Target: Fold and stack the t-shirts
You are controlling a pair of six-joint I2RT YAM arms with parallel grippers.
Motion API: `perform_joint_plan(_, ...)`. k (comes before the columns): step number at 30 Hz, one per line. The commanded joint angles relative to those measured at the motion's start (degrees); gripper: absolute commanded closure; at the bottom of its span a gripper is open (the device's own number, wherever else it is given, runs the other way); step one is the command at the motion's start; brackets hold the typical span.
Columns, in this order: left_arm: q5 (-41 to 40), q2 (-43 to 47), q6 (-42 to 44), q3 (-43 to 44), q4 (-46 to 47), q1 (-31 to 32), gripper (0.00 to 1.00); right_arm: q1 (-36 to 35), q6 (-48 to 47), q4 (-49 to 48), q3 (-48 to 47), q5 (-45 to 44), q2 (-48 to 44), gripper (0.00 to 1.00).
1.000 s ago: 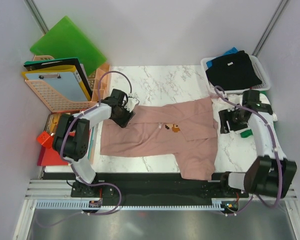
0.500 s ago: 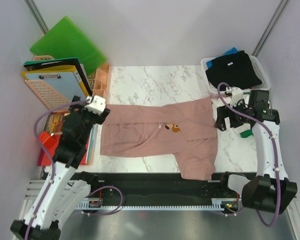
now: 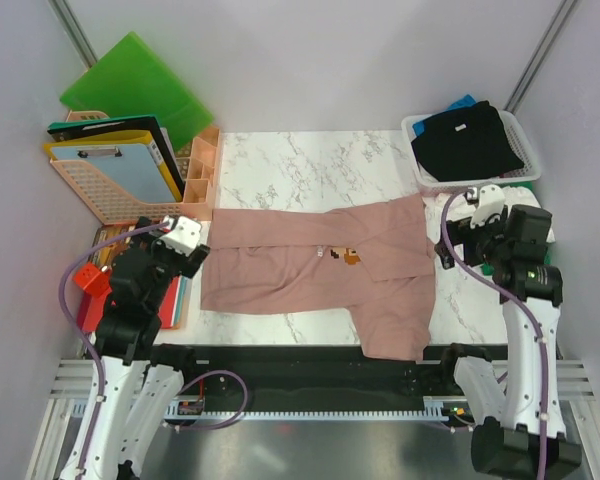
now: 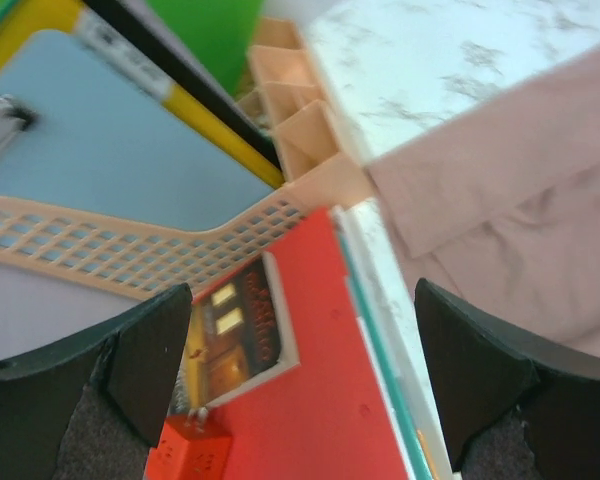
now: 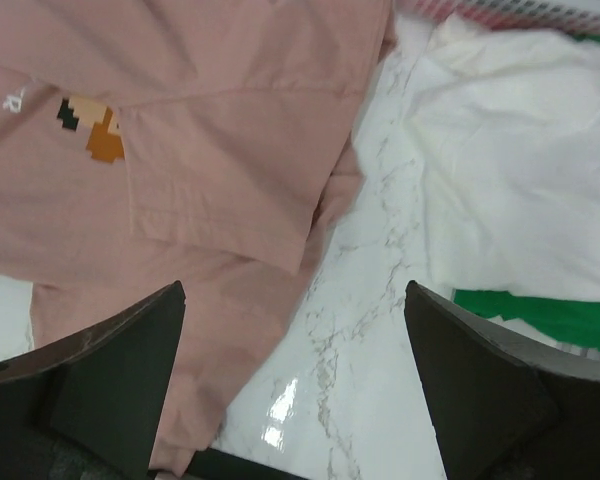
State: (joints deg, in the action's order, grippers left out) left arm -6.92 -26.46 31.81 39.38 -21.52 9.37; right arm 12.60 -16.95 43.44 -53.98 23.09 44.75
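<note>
The dusty pink t-shirt [image 3: 310, 265] lies spread sideways on the marble table, its pixel print [image 3: 345, 256] facing up and one part hanging toward the near edge. The left wrist view catches its left end [image 4: 520, 220]. My left gripper [image 3: 188, 252] hovers open just off that end, over a red folder [image 4: 320, 400], with nothing between its fingers [image 4: 145, 350]. My right gripper [image 3: 454, 243] is open and empty above the bare marble beside the shirt's right end [image 5: 210, 130]. White [image 5: 510, 200] and green [image 5: 550, 315] t-shirts lie to its right. A black t-shirt [image 3: 470, 140] fills the basket.
A white basket [image 3: 528, 150] stands at the back right. At the back left a peach basket [image 3: 110, 200] holds clipboards, with a green folder [image 3: 135, 85] leaning behind it. A peach organiser [image 3: 202, 165] sits against the table's left edge.
Both grippers have opened wider. The left arm drew back to the left over the red folder; the right arm rose.
</note>
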Motion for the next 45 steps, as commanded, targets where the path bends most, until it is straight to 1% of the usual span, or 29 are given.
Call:
perform_joint_plan(1,15.2,-0.7,-0.6,5.3,-17.5,-0.1,0.00,0.1,-6.0,7.0,-4.5,3.4,4.2,0.02)
perform_joint_plan(2,15.4,-0.5,1.0,5.5,-18.8,-0.1,0.00,0.1,-8.9,10.1,-8.2,4.6,5.9,0.02)
perform_joint_plan(4,13.4,1.7,3.1,5.4,-18.9,-0.1,0.00,0.1,-13.7,11.0,-11.7,3.0,7.4,0.02)
perform_joint_plan(6,12.2,4.5,3.2,5.4,-17.7,-0.1,0.00,0.1,-18.7,13.8,-14.9,3.8,8.2,0.02)
perform_joint_plan(8,11.2,6.9,1.7,6.8,-16.4,-0.1,0.00,0.1,-25.1,15.8,-15.7,6.2,7.5,0.02)
perform_joint_plan(9,10.3,7.0,0.8,7.5,-16.2,-0.4,0.00,0.2,-27.4,19.1,-16.0,7.5,7.5,0.02)
perform_joint_plan(11,10.4,5.9,-0.6,7.8,-16.2,-1.6,0.00,0.0,-30.4,21.8,-15.6,10.0,8.7,0.02)
perform_joint_plan(12,10.8,3.8,-0.9,7.4,-16.4,-2.1,0.00,-0.1,-31.1,24.0,-14.4,10.4,9.6,0.02)
perform_joint_plan(14,11.4,1.2,-2.3,5.8,-16.3,-2.1,0.00,-0.5,-31.8,24.6,-12.0,9.7,13.0,0.02)
perform_joint_plan(17,12.5,-7.4,-4.6,6.3,-16.4,-2.1,0.00,-0.6,-28.4,19.6,-6.8,5.8,16.3,0.05)
perform_joint_plan(18,12.5,-9.7,-5.3,6.9,-16.2,-2.1,0.00,-0.7,-25.4,16.4,-5.2,5.0,16.8,0.05)
perform_joint_plan(20,13.2,-16.1,-6.8,9.2,-15.6,-2.1,0.00,-2.0,-23.8,15.0,-5.2,4.4,18.3,0.02)
perform_joint_plan(21,13.9,-18.1,-7.5,10.4,-15.7,-2.1,0.00,-5.7,-21.7,15.1,-5.7,4.1,19.1,0.02)
perform_joint_plan(22,16.0,-22.9,-8.3,12.5,-16.1,-2.0,0.00,-8.4,-20.2,15.1,-6.4,3.1,19.9,0.02)
perform_joint_plan(23,17.6,-25.2,-9.4,13.9,-16.9,-2.0,0.00,-11.3,-18.0,14.6,-7.1,1.7,21.7,0.02)
perform_joint_plan(24,18.9,-27.7,-10.1,14.9,-17.0,-1.8,0.00,-17.6,-15.7,11.6,-8.1,-2.4,22.4,0.02)
perform_joint_plan(25,20.7,-31.2,-11.3,16.6,-16.9,-1.5,0.00,-20.5,-11.4,9.8,-8.5,-5.0,23.4,0.02)
perform_joint_plan(26,20.8,-32.9,-11.7,17.3,-16.5,-1.0,0.00,-23.0,-10.0,6.9,-9.8,-7.3,26.1,0.02)
perform_joint_plan(27,20.1,-34.0,-12.4,17.7,-15.6,0.4,0.00,-26.6,-8.8,6.0,-11.0,-11.8,27.9,0.02)
perform_joint_plan(28,16.7,-35.1,-13.7,18.4,-13.7,1.2,0.00,-27.5,-4.7,5.2,-12.4,-13.5,32.6,0.02)
perform_joint_plan(29,15.8,-37.4,-13.9,18.9,-13.4,1.8,0.00,-27.8,-3.0,4.6,-15.8,-14.6,35.3,0.02)
perform_joint_plan(30,15.3,-38.7,-14.1,19.4,-13.1,2.8,0.00,-27.8,-1.3,4.5,-17.4,-15.0,37.8,0.02)
perform_joint_plan(31,14.5,-40.2,-14.4,20.5,-13.2,3.2,0.00,-27.9,0.1,4.3,-18.9,-17.4,40.4,0.02)
perform_joint_plan(32,14.3,-42.7,-14.4,20.9,-12.7,3.7,0.00,-27.8,1.9,3.6,-21.0,-18.2,44.6,0.02)
perform_joint_plan(34,11.6,-45.4,-14.4,21.4,-11.4,4.8,0.00,-27.8,3.6,2.3,-22.3,-21.5,48.0,0.02)
perform_joint_plan(36,10.8,-49.5,-14.5,21.4,-9.3,4.8,0.00,-27.8,6.2,0.7,-24.2,-22.3,52.0,0.02)
perform_joint_plan(37,10.2,-51.0,-15.1,21.9,-8.8,4.8,0.00,-27.8,8.0,0.1,-24.9,-24.5,54.0,0.02)
perform_joint_plan(40,9.8,-57.4,-17.6,23.4,-8.0,4.8,0.00,-27.8,12.9,-2.7,-25.7,-27.1,55.6,0.02)
perform_joint_plan(45,12.8,-66.0,-19.7,25.3,-7.8,4.8,0.00,-27.9,12.8,-6.0,-22.5,-30.0,55.1,0.02)
